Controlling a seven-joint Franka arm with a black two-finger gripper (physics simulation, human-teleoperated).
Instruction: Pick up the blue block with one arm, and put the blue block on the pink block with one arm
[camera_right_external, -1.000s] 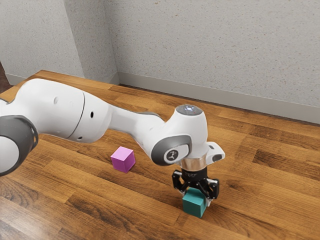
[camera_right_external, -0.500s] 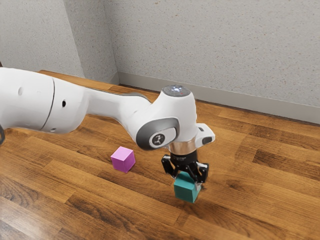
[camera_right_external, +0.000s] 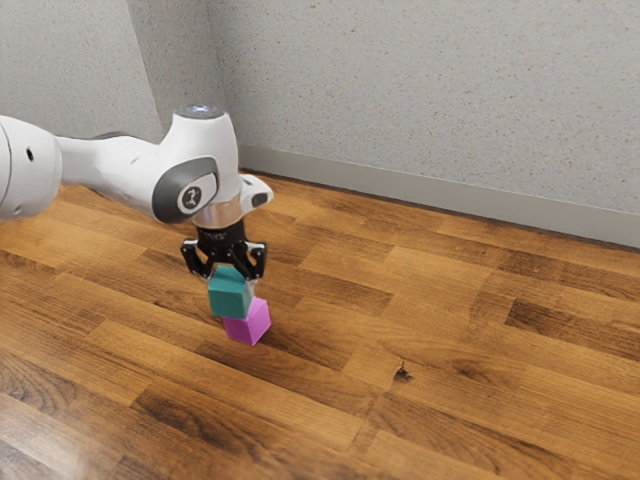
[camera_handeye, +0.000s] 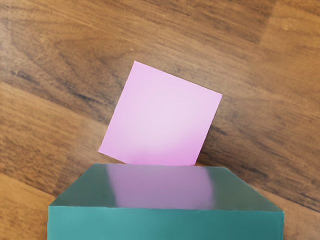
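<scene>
My gripper (camera_right_external: 224, 270) is shut on the blue-green block (camera_right_external: 228, 292), with a black finger on each of two opposite sides. The block hangs just above the pink block (camera_right_external: 248, 322), overlapping its upper left part in the exterior view. I cannot tell whether the two blocks touch. In the wrist view the blue-green block (camera_handeye: 165, 205) sits close under my hand and the pink block (camera_handeye: 161, 116) lies on the wood below it, turned at a slight angle to it.
The wooden floor-like table surface (camera_right_external: 450, 330) spreads wide around the blocks. A grey wall with a baseboard (camera_right_external: 440, 190) runs along the back. A small dark mark (camera_right_external: 402, 372) sits on the wood to the exterior view's right.
My arm lifted the blue-green block off the wood and carried it toward the exterior view's left, from right of the pink block to just above it.
</scene>
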